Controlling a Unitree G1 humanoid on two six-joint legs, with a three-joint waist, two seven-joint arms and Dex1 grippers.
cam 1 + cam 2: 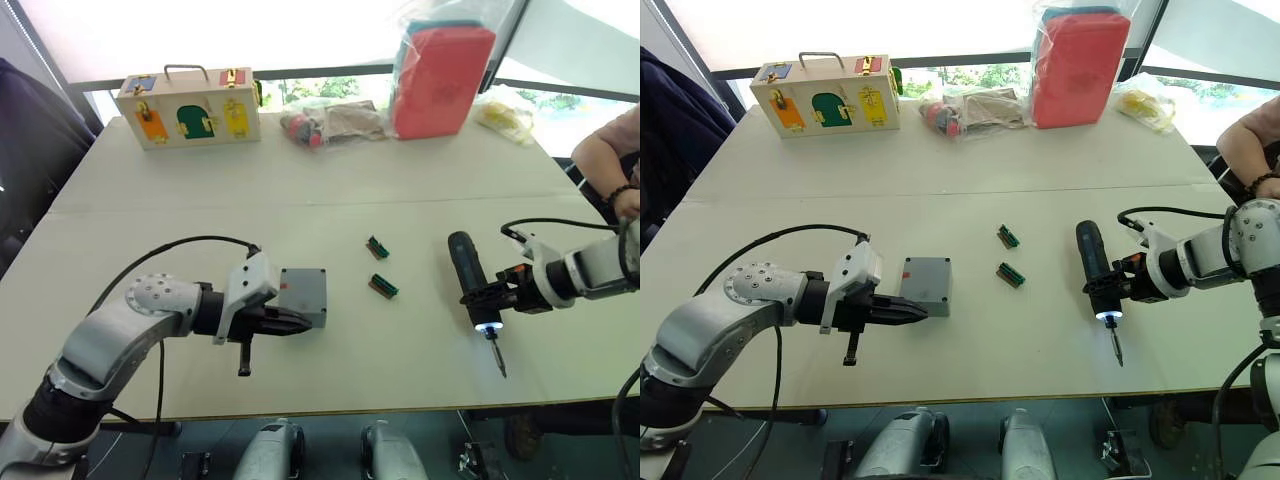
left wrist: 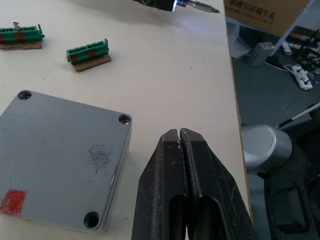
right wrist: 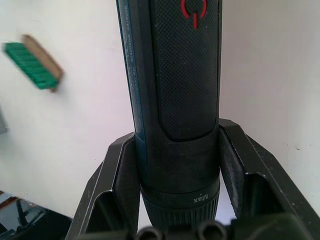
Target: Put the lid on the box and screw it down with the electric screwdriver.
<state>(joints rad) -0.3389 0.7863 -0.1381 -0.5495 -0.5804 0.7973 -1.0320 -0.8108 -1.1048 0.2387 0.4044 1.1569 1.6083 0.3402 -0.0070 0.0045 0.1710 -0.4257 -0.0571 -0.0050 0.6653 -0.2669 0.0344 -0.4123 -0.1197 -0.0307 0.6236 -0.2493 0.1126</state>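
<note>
The grey box [image 1: 303, 290] stands left of the table's middle. Its flat top, which looks like the lid [image 2: 60, 150], has corner screw holes and a red mark at one corner; I cannot make out a seam between them. My left gripper [image 1: 298, 322] is shut and empty, its tips at the box's near edge, beside one corner hole. To the right, my right gripper [image 1: 487, 297] is shut on the electric screwdriver [image 1: 467, 265], fingers [image 3: 122, 165] clamped near its front end. The tool lies level just over the table, tip lit, its bit [image 1: 498, 358] pointing at the front edge.
Two small green blocks [image 1: 377, 246] [image 1: 383, 285] lie between the box and the screwdriver. At the table's far side stand a wooden case with coloured doors [image 1: 190, 105], plastic bags [image 1: 335, 122] and a red pouch [image 1: 440, 75]. A person's arm [image 1: 610, 150] shows at the right edge.
</note>
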